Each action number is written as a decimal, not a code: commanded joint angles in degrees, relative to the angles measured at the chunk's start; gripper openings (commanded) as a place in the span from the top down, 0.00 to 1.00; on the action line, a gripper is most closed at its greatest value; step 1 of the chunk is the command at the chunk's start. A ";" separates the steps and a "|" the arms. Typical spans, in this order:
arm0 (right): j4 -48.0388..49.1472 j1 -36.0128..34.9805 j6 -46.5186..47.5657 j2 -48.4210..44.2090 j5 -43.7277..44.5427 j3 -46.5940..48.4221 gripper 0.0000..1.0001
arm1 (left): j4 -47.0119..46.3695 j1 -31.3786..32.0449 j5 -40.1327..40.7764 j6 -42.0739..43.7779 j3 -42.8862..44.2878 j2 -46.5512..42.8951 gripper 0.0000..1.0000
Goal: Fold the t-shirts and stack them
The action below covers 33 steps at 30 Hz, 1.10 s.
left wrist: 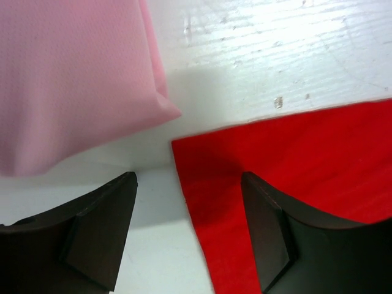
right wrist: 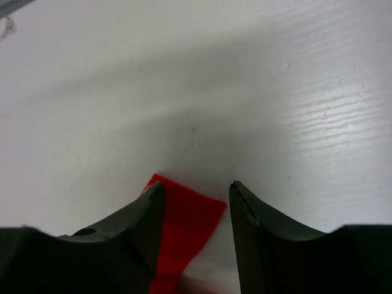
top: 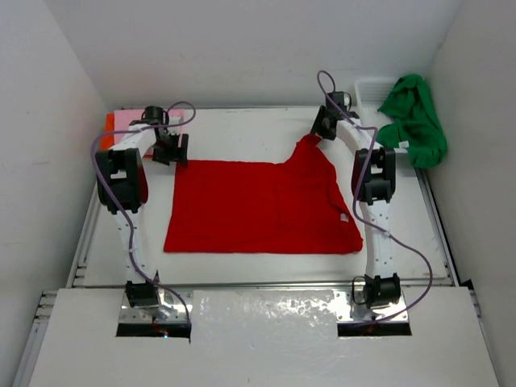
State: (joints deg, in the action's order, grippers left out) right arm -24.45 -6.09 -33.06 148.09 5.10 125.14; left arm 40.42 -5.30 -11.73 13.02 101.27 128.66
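1. Top external view: the red t-shirt (top: 258, 205) lies spread flat on the table (top: 242, 121).
2. My left gripper (left wrist: 188, 177), fingers spread, straddles its far-left corner, just beside the pink t-shirt (left wrist: 73, 79).
3. My right gripper (right wrist: 197, 185) stands with jaws apart, the red t-shirt's far-right sleeve tip between them.
4. The green t-shirt (top: 415, 117) lies beyond that sleeve.

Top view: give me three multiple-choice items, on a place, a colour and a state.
1. The green t-shirt lies: A on the white basket, far right; B in the centre; C at the near edge.
2. The shirt spread flat centrally is: A pink; B red; C orange.
3. The left gripper is: A shut on cloth; B open; C out of view.
Answers: A, it drapes over the basket's rim; B, the red t-shirt fills the centre; B, its fingers stand apart over the red corner.
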 commanded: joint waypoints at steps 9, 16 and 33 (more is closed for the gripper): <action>10.20 -0.59 -4.64 1.76 -9.93 -4.03 0.96 | -4.22 0.64 -9.00 -1.85 1.65 3.88 0.36; 14.60 -0.50 -4.38 -3.68 -10.82 -9.13 1.00 | -1.58 0.99 -14.55 -1.86 -0.38 2.65 0.62; 36.38 -0.59 -3.24 -27.21 -33.82 -33.08 1.00 | -0.35 0.99 -11.83 14.30 -10.47 -15.71 1.00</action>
State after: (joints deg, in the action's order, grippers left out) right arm 0.12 -6.20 -37.56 131.00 -18.68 98.94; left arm 40.29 -4.80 -24.18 20.05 92.97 121.51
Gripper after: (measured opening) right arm 0.001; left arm 0.019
